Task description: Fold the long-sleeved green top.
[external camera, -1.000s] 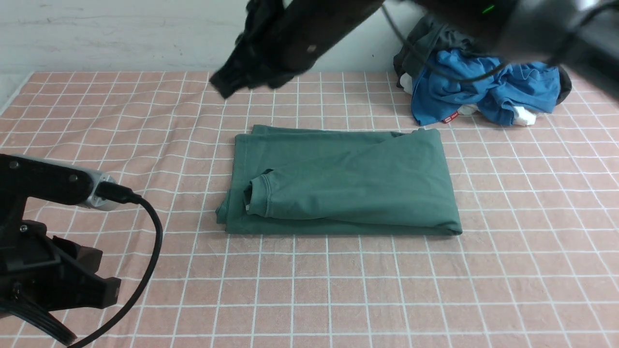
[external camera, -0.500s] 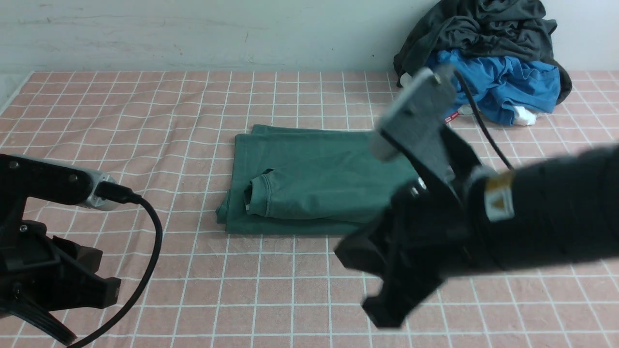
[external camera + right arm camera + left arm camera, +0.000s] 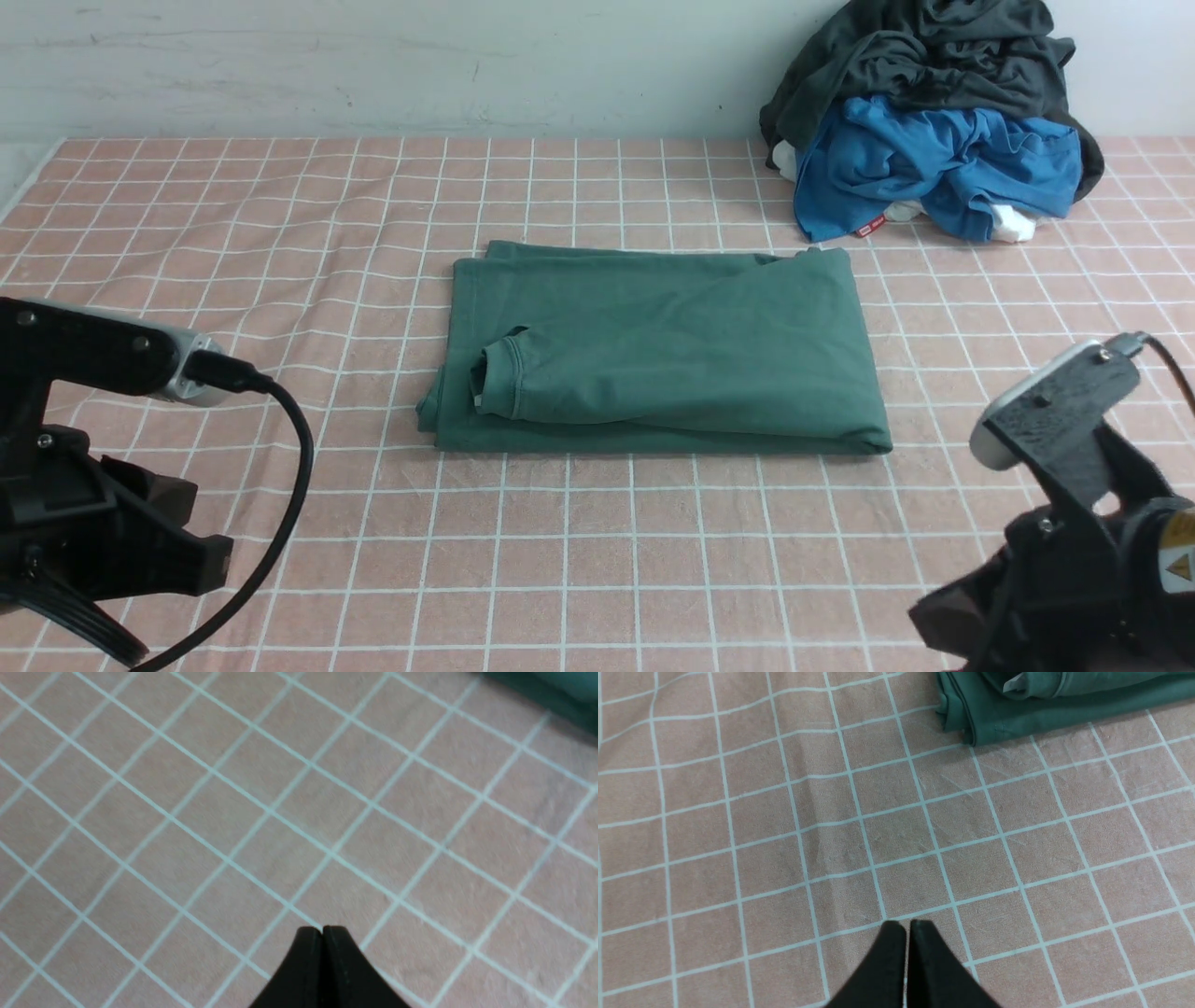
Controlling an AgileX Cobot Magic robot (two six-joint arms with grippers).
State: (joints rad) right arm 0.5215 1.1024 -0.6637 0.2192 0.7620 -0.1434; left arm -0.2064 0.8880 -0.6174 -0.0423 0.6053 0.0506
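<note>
The green long-sleeved top (image 3: 672,355) lies folded into a flat rectangle in the middle of the table, with a ribbed cuff (image 3: 495,375) resting on its left part. Its logo is hidden. My left gripper (image 3: 210,563) is at the front left, apart from the top, and shut and empty in the left wrist view (image 3: 906,926). That view shows the top's near left corner (image 3: 1008,714). My right gripper (image 3: 938,621) is at the front right, apart from the top, and shut and empty in the right wrist view (image 3: 322,931). An edge of the top (image 3: 556,693) shows there.
A heap of a bright blue garment (image 3: 934,168) and a dark charcoal-grey garment (image 3: 924,56) sits at the back right against the wall. The pink checked cloth (image 3: 597,560) covers the table.
My right arm has swung from the far back, across the green top, down to the front right corner. The top and my left arm have not moved.
</note>
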